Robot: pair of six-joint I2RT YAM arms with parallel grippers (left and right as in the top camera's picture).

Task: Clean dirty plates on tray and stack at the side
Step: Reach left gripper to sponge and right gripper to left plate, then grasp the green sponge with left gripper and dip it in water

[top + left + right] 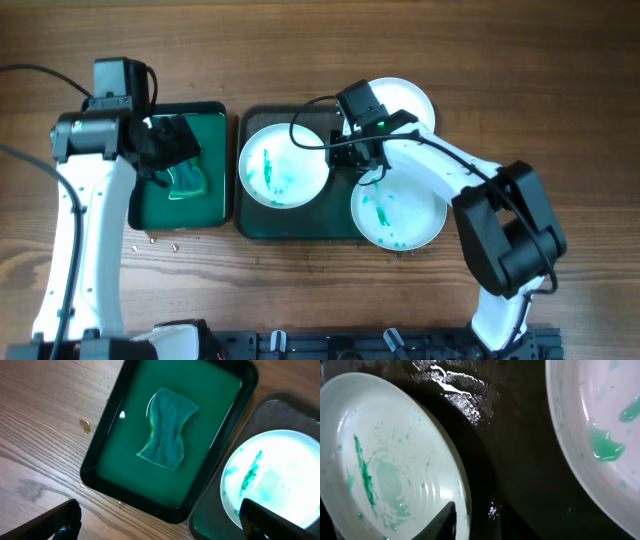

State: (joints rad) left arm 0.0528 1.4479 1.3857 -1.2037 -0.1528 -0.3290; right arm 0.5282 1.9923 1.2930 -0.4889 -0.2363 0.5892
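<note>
A dark tray [242,215] holds two white plates smeared with green: one on the left [284,165] and one on the lower right [398,210]. A clean-looking white plate [410,100] lies behind the tray's far right corner. My right gripper [366,168] hangs low between the two dirty plates. In the right wrist view its one visible finger sits just inside the left plate's rim [395,460], and the gripper [480,520] is closing. The other dirty plate [600,420] is at the right. My left gripper [159,519] is wide open and empty above a green sponge cloth [167,430].
A black basin [145,215] of green water holds the sponge cloth [186,182], left of the plate tray. Small drops of water lie on the wooden table in front of the basin. The left wrist view shows the basin's rim [100,455] and the left dirty plate [270,480].
</note>
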